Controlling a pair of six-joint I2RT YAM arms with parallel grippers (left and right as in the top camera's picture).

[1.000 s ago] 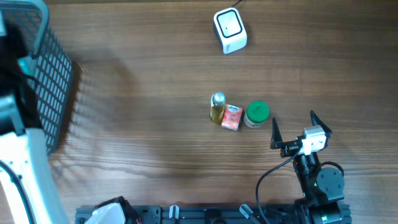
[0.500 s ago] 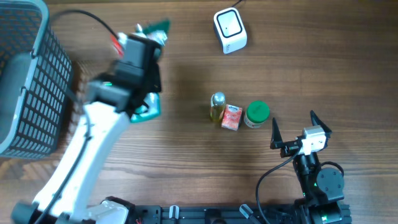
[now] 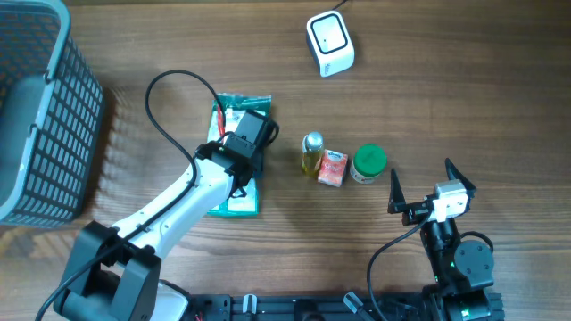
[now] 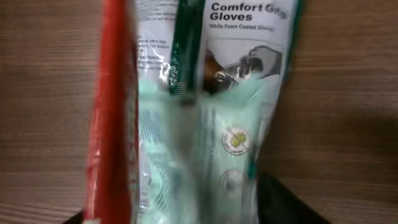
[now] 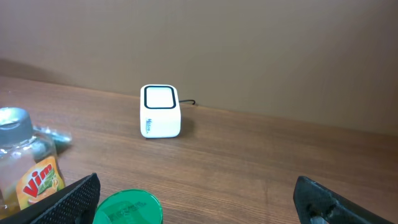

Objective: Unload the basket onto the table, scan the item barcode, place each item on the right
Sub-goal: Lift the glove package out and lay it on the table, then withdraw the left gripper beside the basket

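Note:
The item is a pale green pack of Comfort Grip gloves (image 3: pixel 235 203) with a red strip along one side. It lies flat on the wood left of centre and fills the left wrist view (image 4: pixel 205 106). My left gripper (image 3: pixel 246 135) hovers right over it, open, its dark fingers (image 4: pixel 292 202) above the pack. The white barcode scanner (image 3: pixel 330 43) stands at the far centre, also in the right wrist view (image 5: pixel 160 111). My right gripper (image 3: pixel 421 171) rests at the near right, open wide with nothing between its fingers (image 5: pixel 196 199).
A small yellow bottle (image 3: pixel 311 153), a pink carton (image 3: pixel 333 167) and a green-lidded jar (image 3: pixel 368 163) stand in a row between the pack and my right gripper. A grey mesh basket (image 3: pixel 53 116) fills the left edge. The left arm's cable loops above the pack.
My left arm swung out from the basket to the table's middle with the glove pack, which now lies flat. Its jaws have spread apart. The right arm has not moved.

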